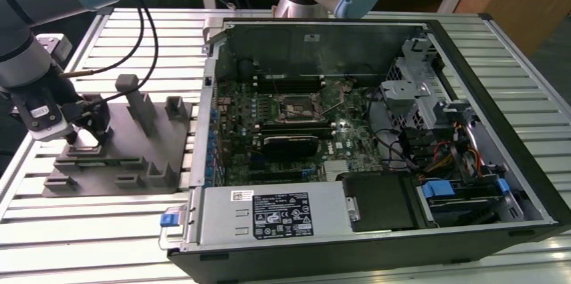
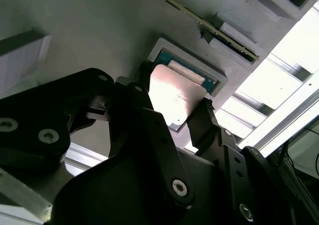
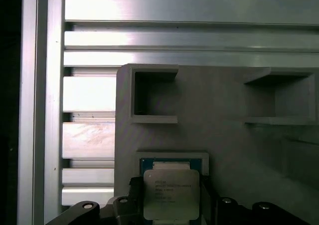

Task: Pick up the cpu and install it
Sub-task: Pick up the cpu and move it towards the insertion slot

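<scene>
Gripper [image 1: 79, 138]: positioned over the end of the grey fixture block [image 1: 134, 164] that lies farthest toward the exterior view's left, pointing down onto it.

Jaws: mostly open, the gap being the width of the cpu [image 2: 175, 96]. In the second wrist view the black fingers [image 2: 203, 122] stand against two opposite edges of the cpu, one on each side, and appear to grip it.

Cpu location: in both wrist views it sits at a shallow square pocket [image 3: 172, 160] in the top face of the fixture block, shiny metal side up. The pocket has a pale rim, and part of the cpu's own blue-green board shows past one edge of its metal lid. Whether the cpu rests on the pocket's floor or is raised off it cannot be told.

Fixture block: lies flat on the slatted aluminium table [image 1: 98, 244], with upright posts and further open recesses in its top face.

Computer case [image 1: 526, 154]: just beside the fixture block, on the exterior view's right, lying open. The black-framed socket [image 1: 297, 109] sits near the middle of its green board, well apart from the fixture block.
</scene>
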### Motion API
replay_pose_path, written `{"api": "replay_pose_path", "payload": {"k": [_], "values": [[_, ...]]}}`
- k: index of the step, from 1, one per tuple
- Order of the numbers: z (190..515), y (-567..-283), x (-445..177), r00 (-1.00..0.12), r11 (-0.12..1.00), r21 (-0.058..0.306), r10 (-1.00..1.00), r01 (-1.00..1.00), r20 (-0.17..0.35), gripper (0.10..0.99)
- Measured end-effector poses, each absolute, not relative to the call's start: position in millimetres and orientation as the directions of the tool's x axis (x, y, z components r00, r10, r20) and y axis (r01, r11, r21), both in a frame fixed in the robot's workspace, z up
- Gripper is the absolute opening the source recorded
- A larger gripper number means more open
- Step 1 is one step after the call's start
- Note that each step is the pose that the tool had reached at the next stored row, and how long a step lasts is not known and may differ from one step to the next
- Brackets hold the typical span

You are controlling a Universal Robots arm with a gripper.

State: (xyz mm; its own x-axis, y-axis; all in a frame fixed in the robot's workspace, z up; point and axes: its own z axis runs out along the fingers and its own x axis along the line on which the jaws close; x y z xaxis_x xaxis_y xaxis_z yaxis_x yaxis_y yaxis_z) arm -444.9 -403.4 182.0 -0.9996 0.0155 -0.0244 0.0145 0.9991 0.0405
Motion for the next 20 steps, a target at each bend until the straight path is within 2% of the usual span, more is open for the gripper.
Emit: {"api": "replay_pose_path", "payload": {"k": [20], "values": [[194.2, -403.4, -444.9, -1.000, 0.999, 0.041, 0.016, 0.015, -0.025, 0.541]]}}
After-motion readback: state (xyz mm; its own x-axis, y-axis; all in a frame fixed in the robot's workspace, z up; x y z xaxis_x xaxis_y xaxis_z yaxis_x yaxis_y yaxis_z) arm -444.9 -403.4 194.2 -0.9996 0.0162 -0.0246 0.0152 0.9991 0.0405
